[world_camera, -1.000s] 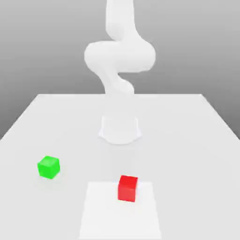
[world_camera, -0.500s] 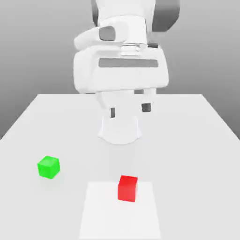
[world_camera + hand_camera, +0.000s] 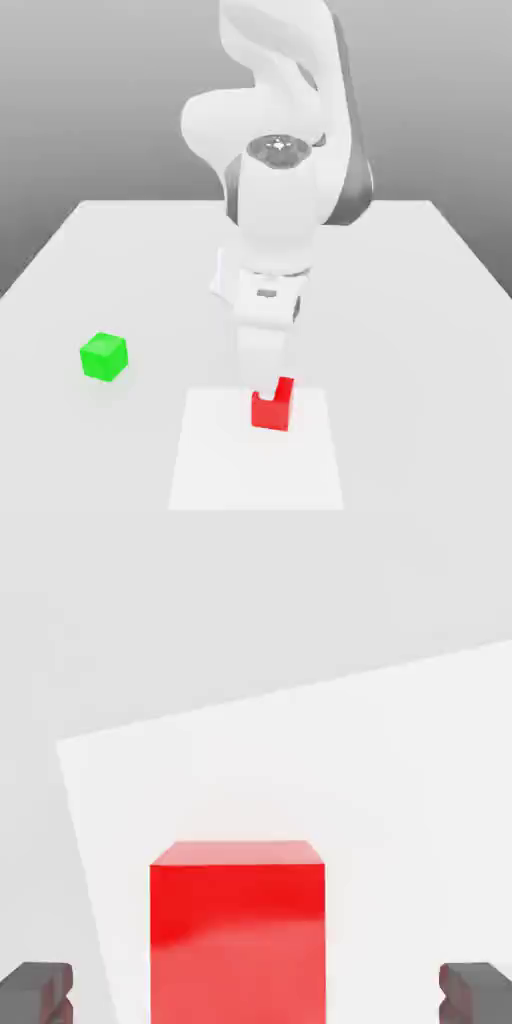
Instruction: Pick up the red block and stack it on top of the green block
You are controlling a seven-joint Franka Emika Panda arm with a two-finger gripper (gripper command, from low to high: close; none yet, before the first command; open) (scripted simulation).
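Observation:
The red block (image 3: 272, 412) sits on a paler white square patch (image 3: 215, 455) near the front of the table. My gripper (image 3: 267, 388) has come down right over it, and the hand covers the block's upper back part. In the hand view the red block (image 3: 238, 932) lies between my two dark fingertips (image 3: 35, 992), with a clear gap on each side, so the gripper (image 3: 256, 997) is open and holds nothing. The green block (image 3: 104, 357) rests on the table at the exterior view's left, well apart from the arm.
The arm's round white base (image 3: 228, 285) stands behind the red block at the table's middle. The light grey table (image 3: 420, 300) stretches wide to both sides, with bare surface between the two blocks.
The arm has swung down from high above the table until the hand sits over the red block. Both blocks stay where they were. The fingers remain open.

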